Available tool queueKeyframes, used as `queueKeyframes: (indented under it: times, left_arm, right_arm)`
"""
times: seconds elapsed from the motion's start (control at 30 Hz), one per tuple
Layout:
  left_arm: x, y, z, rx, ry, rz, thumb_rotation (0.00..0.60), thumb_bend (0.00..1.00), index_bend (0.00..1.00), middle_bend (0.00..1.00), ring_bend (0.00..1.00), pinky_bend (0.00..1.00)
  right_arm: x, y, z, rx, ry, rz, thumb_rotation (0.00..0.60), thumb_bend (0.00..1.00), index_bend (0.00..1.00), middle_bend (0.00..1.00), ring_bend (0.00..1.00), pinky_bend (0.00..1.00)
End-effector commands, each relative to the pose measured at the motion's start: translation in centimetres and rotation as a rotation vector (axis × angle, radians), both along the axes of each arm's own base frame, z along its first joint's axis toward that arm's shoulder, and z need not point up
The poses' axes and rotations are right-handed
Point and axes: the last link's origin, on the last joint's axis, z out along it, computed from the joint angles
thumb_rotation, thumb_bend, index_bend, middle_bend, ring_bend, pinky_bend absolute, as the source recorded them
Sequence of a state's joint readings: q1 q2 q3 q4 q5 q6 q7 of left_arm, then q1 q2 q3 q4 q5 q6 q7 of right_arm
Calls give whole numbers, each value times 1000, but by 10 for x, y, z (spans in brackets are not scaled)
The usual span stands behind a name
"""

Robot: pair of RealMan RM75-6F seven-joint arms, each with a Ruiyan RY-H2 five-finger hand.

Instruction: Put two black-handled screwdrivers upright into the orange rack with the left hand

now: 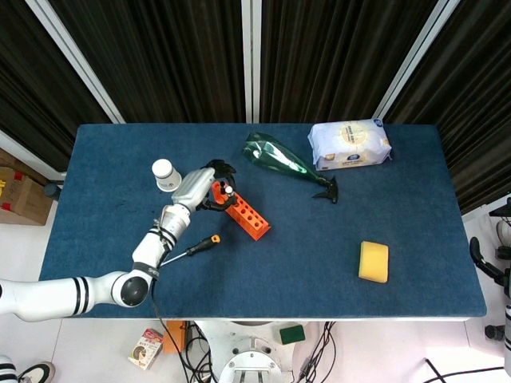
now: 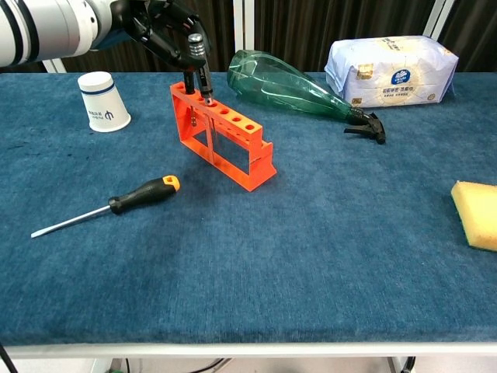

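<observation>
orange rack (image 2: 224, 136) hole near the middle taking upright screwdriver (image 2: 191, 68), left hand (image 2: 159, 27) fingers (image 2: 172, 15) closed round it

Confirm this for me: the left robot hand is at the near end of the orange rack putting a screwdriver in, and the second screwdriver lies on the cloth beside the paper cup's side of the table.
Wrong place. The chest view shows the left robot hand holding a screwdriver near the middle of the orange rack, toward the end nearest the paper cup. The second screwdriver does lie on the cloth on that side.
</observation>
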State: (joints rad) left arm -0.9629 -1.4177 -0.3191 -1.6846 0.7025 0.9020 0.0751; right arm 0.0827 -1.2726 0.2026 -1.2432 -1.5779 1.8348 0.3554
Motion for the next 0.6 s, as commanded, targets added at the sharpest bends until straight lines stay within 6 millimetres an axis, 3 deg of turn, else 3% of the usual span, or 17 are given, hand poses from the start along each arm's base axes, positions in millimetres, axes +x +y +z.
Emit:
queueKeyframes:
  times: [0.03, 0.6]
  left_arm:
    - [0, 0, -1, -2, 10, -3, 600, 364, 648, 215, 75, 186]
    - [0, -3, -6, -36, 12, -3, 600, 364, 649, 211, 71, 187]
  right_arm:
    - [0, 0, 0, 0, 0, 0, 600, 385, 0, 0, 0, 0]
    - [-1, -1, 1, -1, 1, -1, 600, 385, 0, 0, 0, 0]
